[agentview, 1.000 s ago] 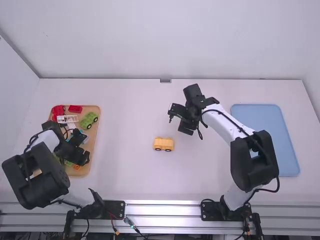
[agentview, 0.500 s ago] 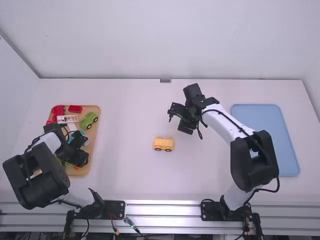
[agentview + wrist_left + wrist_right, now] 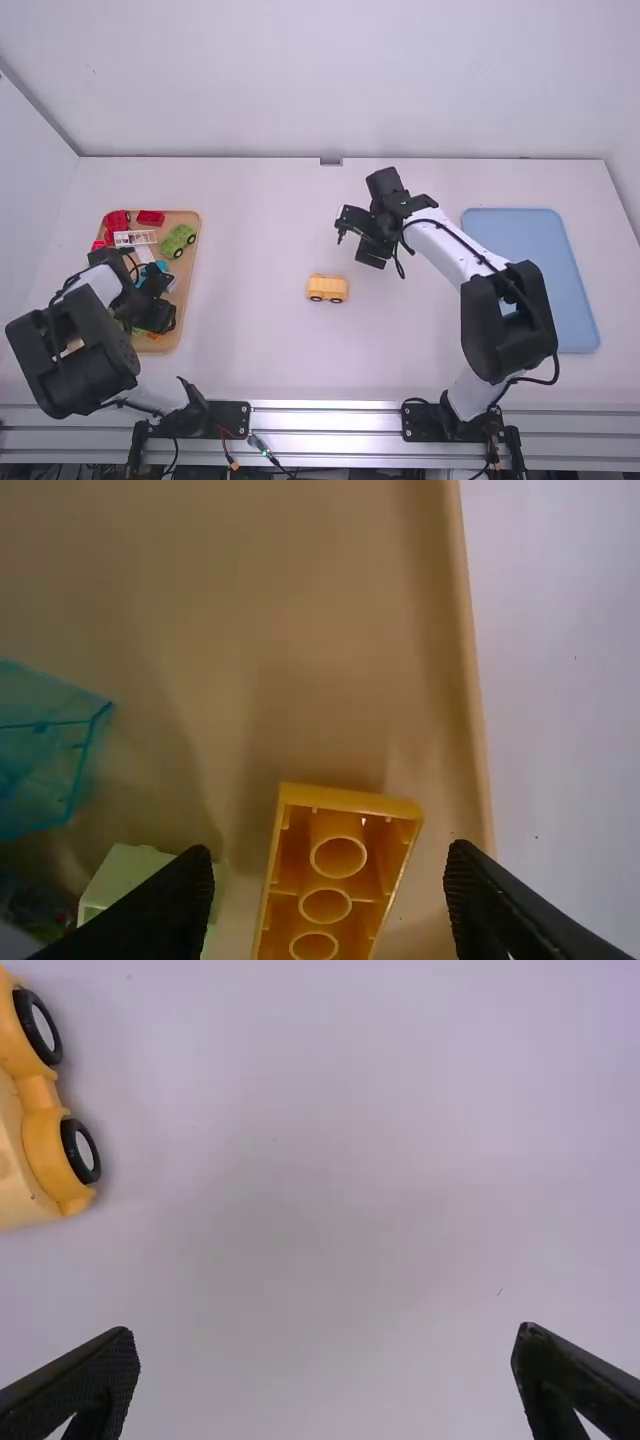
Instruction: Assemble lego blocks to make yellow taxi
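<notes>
At the left tray, the open tool over an orange block

Over the brown tray [image 3: 192,290], the left tool [image 3: 162,298] has its two fingers apart. The orange block [image 3: 337,855] lies between them, with its hollow side turned up and round tubes inside. I see a gap at each side of it, so it is not gripped. Just beside one finger there is a pale green block [image 3: 128,878], and near it a clear blue piece [image 3: 45,755]. Toward the far end of this tray are a green car [image 3: 178,241], a white ladder-like piece [image 3: 136,238] and red blocks [image 3: 151,218].

Above the desk [image 3: 250,230], the right tool [image 3: 362,240] is also open, and it holds nothing. Near it, on the middle of the desk, the yellow car [image 3: 327,288] stands upright on black wheels [image 3: 81,1150]. At the right side lies a blue tray [image 3: 530,250], partly behind the right arm.
</notes>
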